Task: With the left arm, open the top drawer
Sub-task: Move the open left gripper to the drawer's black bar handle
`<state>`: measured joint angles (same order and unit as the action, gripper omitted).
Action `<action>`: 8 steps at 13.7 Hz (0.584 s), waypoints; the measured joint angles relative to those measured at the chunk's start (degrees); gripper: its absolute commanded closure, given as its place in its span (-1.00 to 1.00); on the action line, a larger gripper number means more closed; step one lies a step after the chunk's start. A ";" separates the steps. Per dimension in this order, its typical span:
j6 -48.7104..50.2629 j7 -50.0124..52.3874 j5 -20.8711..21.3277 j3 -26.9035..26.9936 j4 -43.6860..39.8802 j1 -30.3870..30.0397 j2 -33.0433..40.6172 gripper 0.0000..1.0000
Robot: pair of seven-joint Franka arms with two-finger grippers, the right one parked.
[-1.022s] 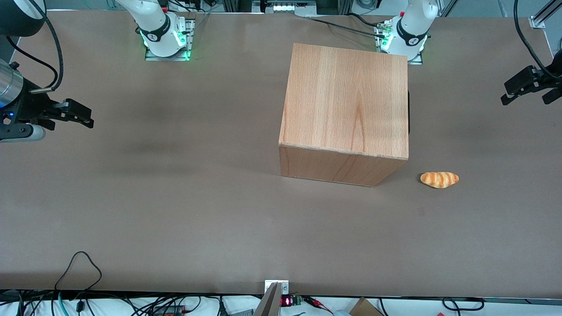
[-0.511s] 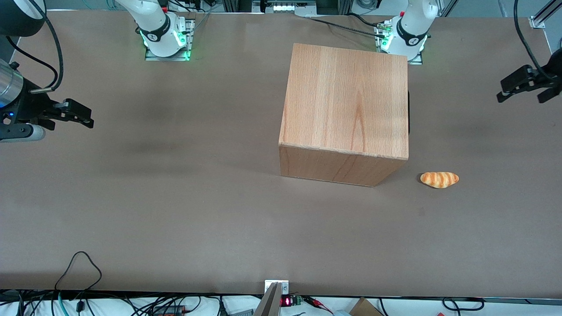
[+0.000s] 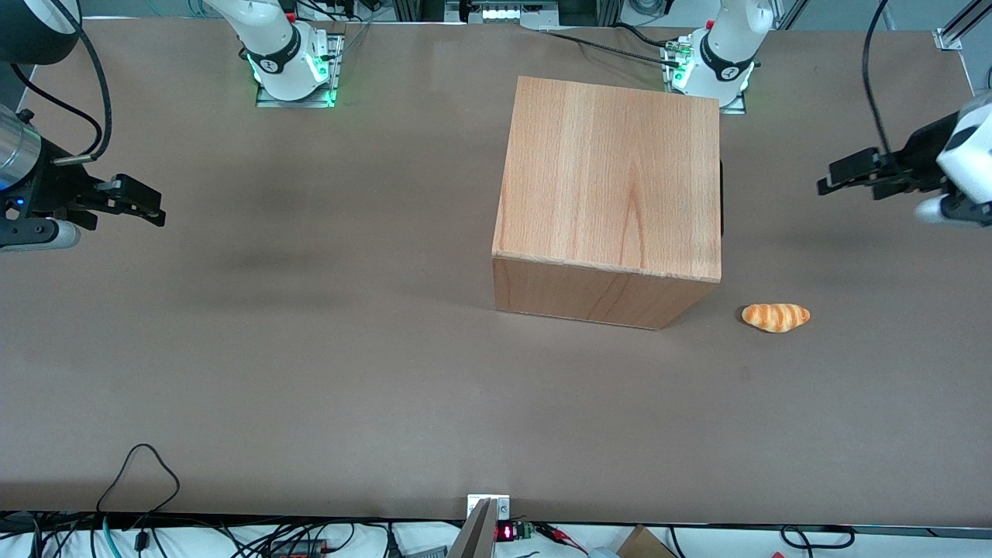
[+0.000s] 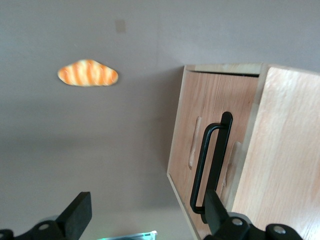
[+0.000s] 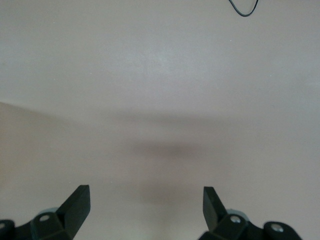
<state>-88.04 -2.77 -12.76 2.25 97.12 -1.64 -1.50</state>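
Landmark: the wooden cabinet (image 3: 612,194), sitting on the brown table (image 3: 310,349)

- My gripper (image 3: 833,183) hangs above the table, well apart from the cabinet, toward the working arm's end, about level with the cabinet's middle. It points at the cabinet's drawer face
- My jaws stand wide, nothing between them. In my wrist view my two black fingers (image 4: 77,215) are spread far apart, with bare table and the cabinet's edge showing in the gap
- The left arm (image 3: 965,167): white shell and black wrist visible, a black cable rising from it
- Top drawer (image 4: 200,150): set in the cabinet face that looks toward me, flat light-wood front panel flush with the cabinet frame, shut. From the front camera that face is hidden; only a thin dark sliver shows at the cabinet's edge
- Black bar handle (image 4: 210,165): slim, mounted on the drawer front and standing out from it. Not touching my fingers, though one finger overlaps its end in my wrist view
- I cannot tell how many drawers the face holds; only this panel and its handle are plain
- Bread roll (image 3: 776,317), orange with pale stripes: lies on the table near the cabinet's corner, nearer to the front camera than the drawer face, and apart from the cabinet. It also shows in my wrist view (image 4: 88,73)
- My arm's base (image 3: 717,62), with a green light, sits farther from the front camera than the cabinet
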 measured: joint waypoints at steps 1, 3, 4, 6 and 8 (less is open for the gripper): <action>-1.31 -0.04 -1.16 -0.06 1.83 0.01 -0.28 -1.00; -4.26 -0.19 -2.47 -0.31 5.57 0.17 -0.53 -1.00; -5.44 -0.31 -2.80 -0.57 7.05 0.26 -0.54 -1.00; -7.23 -0.40 -2.96 -1.83 9.14 0.31 -0.54 -1.00; -8.02 -0.40 -2.96 -2.85 10.69 0.35 -0.53 -1.00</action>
<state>-96.06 -3.17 -15.72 -0.61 107.81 -1.29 -2.03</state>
